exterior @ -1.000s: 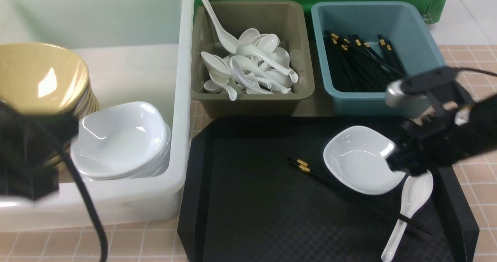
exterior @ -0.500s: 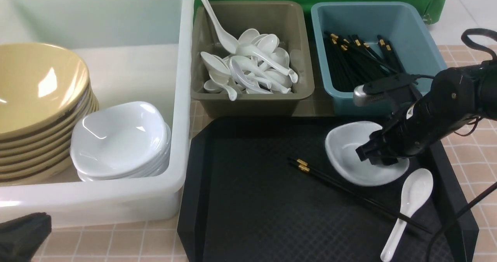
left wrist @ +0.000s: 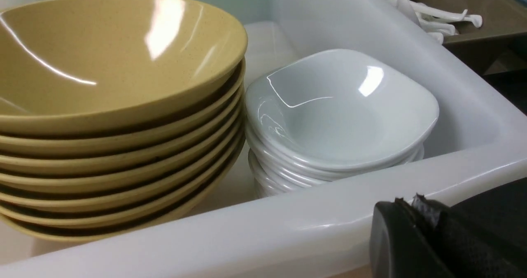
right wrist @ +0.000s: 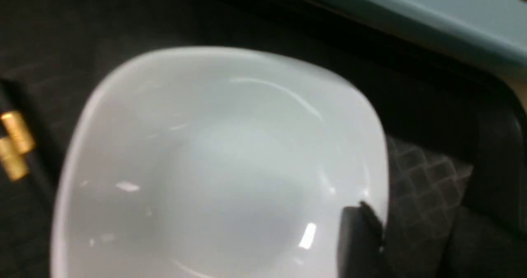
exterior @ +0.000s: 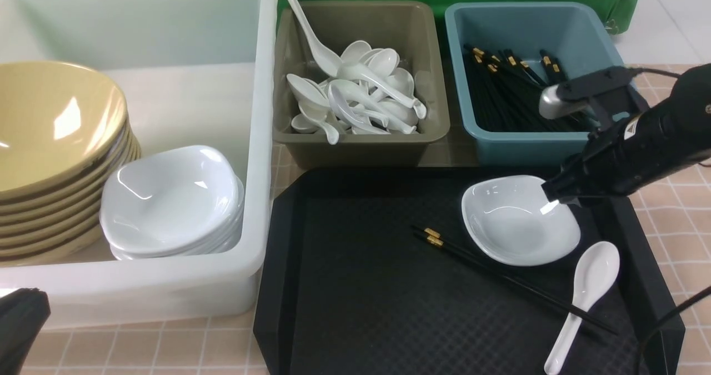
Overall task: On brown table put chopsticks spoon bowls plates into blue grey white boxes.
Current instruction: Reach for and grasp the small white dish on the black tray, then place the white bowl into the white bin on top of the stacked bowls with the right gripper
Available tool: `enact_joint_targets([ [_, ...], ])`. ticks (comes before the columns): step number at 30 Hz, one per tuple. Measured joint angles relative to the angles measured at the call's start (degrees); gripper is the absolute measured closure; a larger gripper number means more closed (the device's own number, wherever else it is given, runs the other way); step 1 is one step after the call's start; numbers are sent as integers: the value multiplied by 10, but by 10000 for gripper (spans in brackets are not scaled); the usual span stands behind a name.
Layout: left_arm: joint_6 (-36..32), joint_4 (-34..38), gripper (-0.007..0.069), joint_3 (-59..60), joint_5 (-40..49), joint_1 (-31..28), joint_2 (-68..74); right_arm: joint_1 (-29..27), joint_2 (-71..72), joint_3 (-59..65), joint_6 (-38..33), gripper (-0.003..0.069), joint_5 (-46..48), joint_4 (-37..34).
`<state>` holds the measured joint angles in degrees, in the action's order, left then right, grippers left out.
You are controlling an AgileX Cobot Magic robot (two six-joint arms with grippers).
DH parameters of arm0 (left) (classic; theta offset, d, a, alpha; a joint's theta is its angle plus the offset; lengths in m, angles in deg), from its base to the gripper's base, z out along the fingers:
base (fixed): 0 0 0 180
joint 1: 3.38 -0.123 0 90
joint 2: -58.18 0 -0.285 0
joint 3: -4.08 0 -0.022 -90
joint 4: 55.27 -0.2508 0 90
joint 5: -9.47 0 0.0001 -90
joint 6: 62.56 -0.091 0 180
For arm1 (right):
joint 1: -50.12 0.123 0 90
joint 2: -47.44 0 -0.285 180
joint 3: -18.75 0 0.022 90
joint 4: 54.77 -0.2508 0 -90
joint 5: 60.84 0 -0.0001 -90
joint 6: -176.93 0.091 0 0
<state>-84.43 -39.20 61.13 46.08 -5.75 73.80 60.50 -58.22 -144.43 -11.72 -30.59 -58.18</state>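
A white plate (exterior: 511, 225) sits on the black tray (exterior: 361, 286), with a pair of chopsticks (exterior: 489, 266) and a spoon (exterior: 594, 269) beside it. My right gripper (exterior: 555, 200) hangs open at the plate's far right rim. One of its fingers (right wrist: 356, 237) reaches just inside that rim, and bare tray shows beyond it. The white box (exterior: 261, 141) holds stacked tan bowls (exterior: 55, 119) and stacked plates (exterior: 172, 197). My left gripper (left wrist: 411, 206) is shut and empty, low outside that box's near wall.
The grey box (exterior: 361, 147) holds several spoons and the blue box (exterior: 527, 147) holds several chopsticks; both stand behind the tray. The brown table (exterior: 683, 236) shows to the right of the tray. A green cloth hangs at the back.
My right gripper came down onto the plate, tipped and nudged it, then drew back up to its far right rim. The left arm dropped toward the lower left.
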Motion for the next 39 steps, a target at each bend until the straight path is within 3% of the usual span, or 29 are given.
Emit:
enact_joint_targets([
  [2,0,2,618,0,-1,0,0,0,-21,0,7,188,-2,-1],
  [5,0,2,618,0,-3,0,0,3,-50,0,10,175,-2,-21],
  [7,0,3,618,0,-3,0,0,6,-60,-1,9,231,-4,-46],
  [10,0,3,618,0,-4,0,0,12,-57,-1,-10,402,-4,-82],
  [12,0,3,618,0,-4,0,0,12,-41,-2,-17,473,-6,-97],
  [18,0,3,618,0,-4,0,0,15,41,0,-42,583,29,-98],
  [22,0,3,618,0,-5,0,0,34,107,-2,-51,588,39,-91],
  [29,0,3,618,0,-9,0,0,171,135,-90,-69,588,-10,-165],
  [33,0,3,618,0,-10,0,0,304,62,-164,-95,588,-124,-199],
  [39,1,3,618,0,-5,0,-3,379,-61,-228,-97,573,-217,-202],
])
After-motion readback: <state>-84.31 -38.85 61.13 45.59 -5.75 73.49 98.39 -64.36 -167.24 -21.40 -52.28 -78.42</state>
